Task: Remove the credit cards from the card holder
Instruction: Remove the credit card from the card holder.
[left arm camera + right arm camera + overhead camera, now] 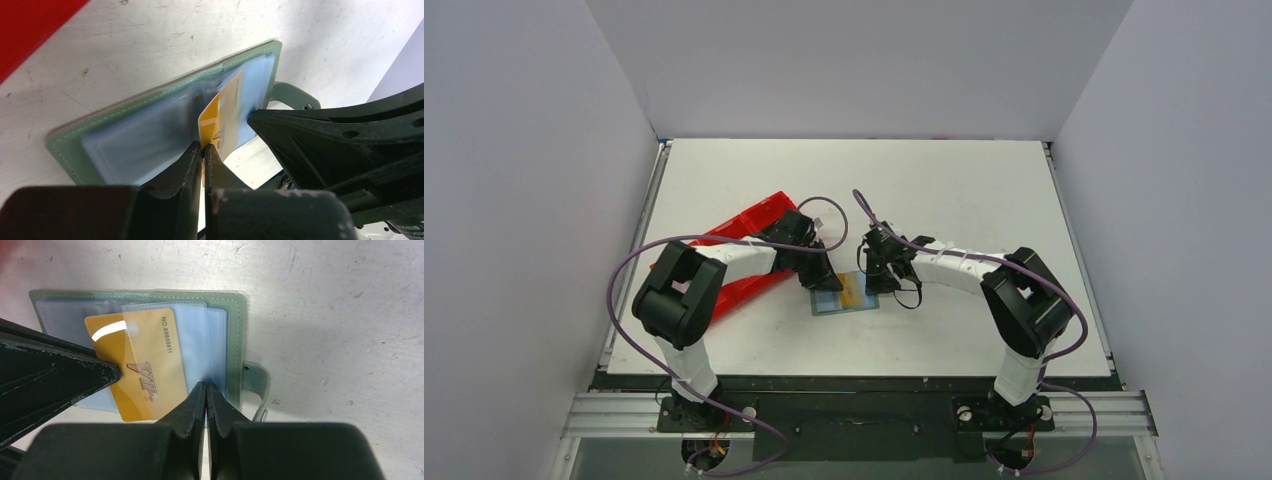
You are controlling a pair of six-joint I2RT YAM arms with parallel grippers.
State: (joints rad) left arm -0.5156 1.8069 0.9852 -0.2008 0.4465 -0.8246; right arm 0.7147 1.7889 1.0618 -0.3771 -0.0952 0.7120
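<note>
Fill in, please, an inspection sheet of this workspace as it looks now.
Surface: white table, lightly scuffed.
Job's things: green card holder lying open; yellow card partly out of its clear sleeve.
Clutter: red tray, partly under the left arm.
Claws: left claw shut on the yellow card; right claw shut, tips on the holder's sleeves.
Cables: purple cables loop over both arms.
Surroundings: plain white walls on three sides.

Card holder (pixel 235 335) matt stitched leatherette, sleeves (pixel 196 340) clear glossy plastic; yellow card (pixel 145 372) glossy; table (pixel 330 315) scuffed matt white.
</note>
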